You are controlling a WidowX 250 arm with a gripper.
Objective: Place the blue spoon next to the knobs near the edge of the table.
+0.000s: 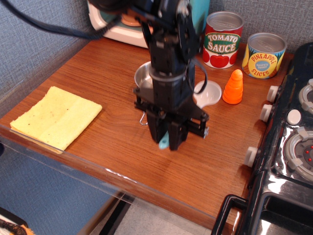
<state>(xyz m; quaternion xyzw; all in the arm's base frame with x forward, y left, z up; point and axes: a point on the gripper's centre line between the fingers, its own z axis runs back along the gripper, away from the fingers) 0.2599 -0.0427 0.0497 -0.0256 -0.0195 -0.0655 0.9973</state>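
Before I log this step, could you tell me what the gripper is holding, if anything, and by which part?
The gripper holds the blue spoon by its blue handle; the handle tip pokes out below the fingers, and the white bowl sticks out toward the orange cone.
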